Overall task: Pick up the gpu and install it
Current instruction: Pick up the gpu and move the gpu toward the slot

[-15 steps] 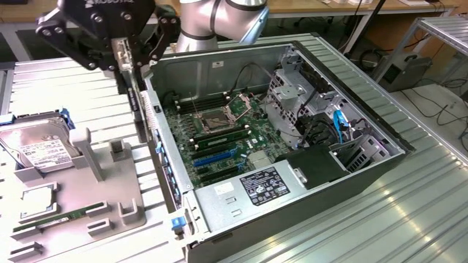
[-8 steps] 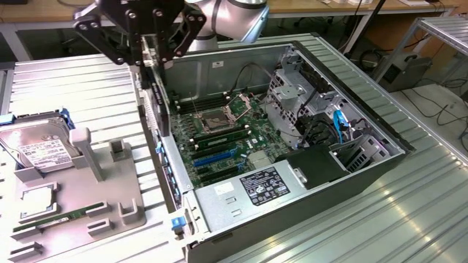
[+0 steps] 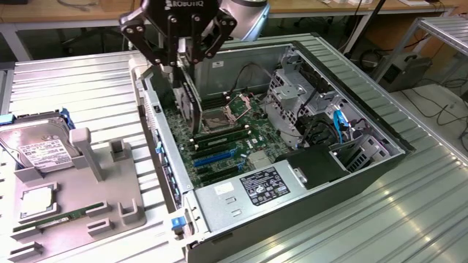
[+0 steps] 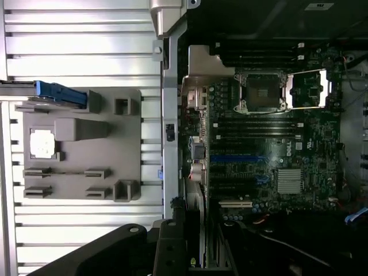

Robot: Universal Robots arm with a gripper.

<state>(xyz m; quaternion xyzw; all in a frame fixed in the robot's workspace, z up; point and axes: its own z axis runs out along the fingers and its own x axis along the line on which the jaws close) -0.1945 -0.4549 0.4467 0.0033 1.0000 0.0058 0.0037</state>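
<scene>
- Black robot hand (image 3: pixel 177 61) clenched on the thin, dark, flat gpu card (image 3: pixel 192 104), which hangs edge-down inside the open grey computer case (image 3: pixel 307 219).
- Step, as judged: install. The card is over the green motherboard (image 3: pixel 245 139), apparently unseated.
- Seating calls for squaring its lower edge over a slot.

The end effector (image 3: pixel 183 63) is cut off by the exterior view's top edge, and it covers the upper edge of the gpu (image 3: pixel 190 101) it clamps. The card hides a strip of the motherboard (image 3: pixel 234 137) behind it. The hard drive (image 3: pixel 36 145) runs out past the exterior view's left edge. Print on the power supply label (image 3: pixel 264 182) is too small to read. In the wrist view the cables (image 4: pixel 287 247) beside the slots sink into shadow
</scene>
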